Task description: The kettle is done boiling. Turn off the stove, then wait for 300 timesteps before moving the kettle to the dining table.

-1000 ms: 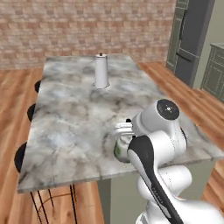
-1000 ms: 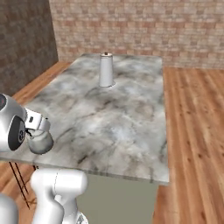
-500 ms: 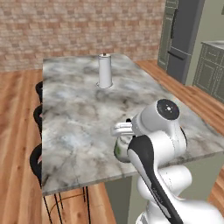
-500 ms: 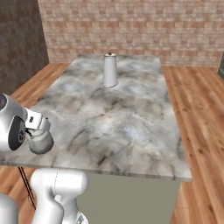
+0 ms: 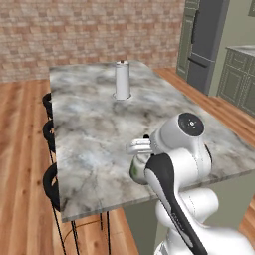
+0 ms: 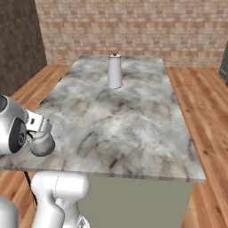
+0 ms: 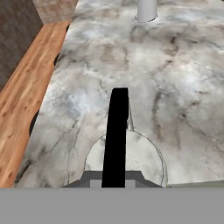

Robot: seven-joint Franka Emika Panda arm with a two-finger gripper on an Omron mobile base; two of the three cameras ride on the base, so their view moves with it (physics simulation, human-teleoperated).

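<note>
The robot has turned to the right and shifted sideways to the left at the dining table (image 5: 94,134) in the last second: the whole outlook has swung, so the marble counter now spreads wider in front of it and more of the tall grey fridge (image 5: 206,45) and the green cabinets (image 5: 239,74) shows past the far right side, while the things themselves have not shifted on the counter. The arm keeps the same pose, the claw (image 7: 117,173) clamped on the black arched handle (image 7: 117,131) of the kettle (image 7: 124,159), which hangs at the near edge of the counter, just over its rim and close to the near left corner; from the right it shows as a pale round body (image 6: 42,144) tucked against the robot's wrist. I can't tell whether its base is touching the marble or just above it. To my eye the carrying leg is nearly over: the kettle has reached the dining table and what is left is to bring it further in from the edge, lower it and let go, since a set-down this near the rim could tip it off. Counting up: one kettle, one tall silver cylinder (image 5: 122,79) standing upright near the far end of the counter, well apart from the kettle, and three black round stools (image 5: 50,182) along the left side.
</note>
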